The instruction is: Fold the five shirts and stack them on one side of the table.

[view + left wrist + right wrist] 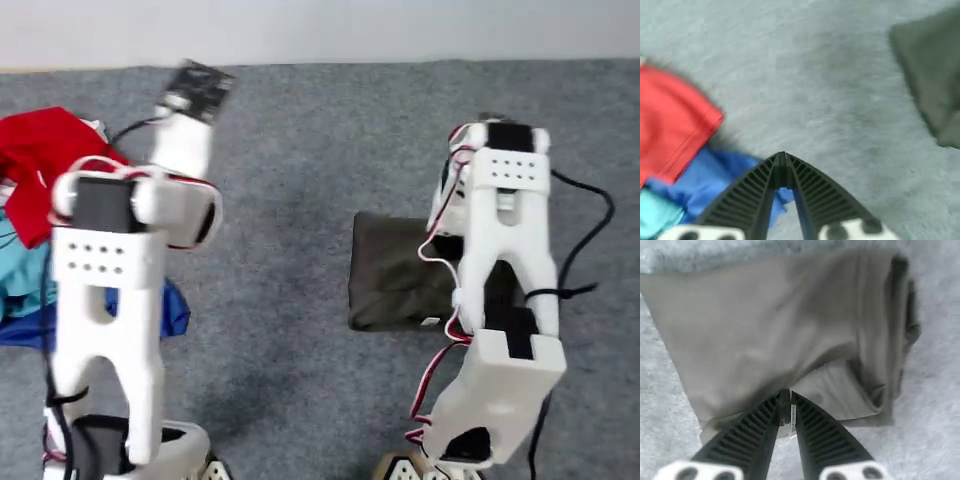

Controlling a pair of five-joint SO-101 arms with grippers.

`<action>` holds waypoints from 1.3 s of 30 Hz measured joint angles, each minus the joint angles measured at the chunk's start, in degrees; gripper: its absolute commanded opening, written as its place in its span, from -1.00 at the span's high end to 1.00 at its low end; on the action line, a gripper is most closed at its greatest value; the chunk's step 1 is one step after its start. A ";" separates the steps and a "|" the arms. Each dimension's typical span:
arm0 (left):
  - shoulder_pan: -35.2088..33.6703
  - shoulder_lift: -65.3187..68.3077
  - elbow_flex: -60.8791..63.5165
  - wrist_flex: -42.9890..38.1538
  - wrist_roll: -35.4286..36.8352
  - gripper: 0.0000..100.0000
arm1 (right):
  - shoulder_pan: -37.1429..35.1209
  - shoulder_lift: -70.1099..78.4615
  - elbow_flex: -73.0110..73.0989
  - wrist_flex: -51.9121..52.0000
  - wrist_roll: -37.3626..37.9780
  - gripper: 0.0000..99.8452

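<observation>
My right tool (785, 396), tips pressed together, hung at the folded dark shirt (755, 335)'s edge. My left tool (781, 159), also closed and empty, hovered well apart from it, near the heaped red shirt (667, 125) and blue shirt (715, 180). For the next pick, I judged: spread wide, pinch one layer.

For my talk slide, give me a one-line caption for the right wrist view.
Closed right gripper over the edge of a folded dark shirt on the grey table.
</observation>
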 measured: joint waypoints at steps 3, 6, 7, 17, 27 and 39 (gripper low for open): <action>-5.10 0.00 0.00 0.00 0.00 0.99 | -1.58 0.00 0.70 0.00 -0.88 0.98; -8.53 0.00 0.00 0.00 0.00 0.99 | -2.37 0.00 1.85 0.00 -1.23 0.98; -9.49 0.00 0.00 0.00 0.00 0.99 | -2.37 0.00 2.55 0.00 -1.23 0.98; -15.38 0.00 0.00 0.00 0.00 0.99 | 2.46 1.23 11.96 0.00 0.70 0.98; -15.38 0.00 0.00 0.00 0.00 0.99 | 7.21 -7.91 25.41 0.00 5.80 0.98; -15.38 0.00 0.00 0.00 -3.34 0.99 | -3.52 -22.07 25.93 -0.97 5.89 0.98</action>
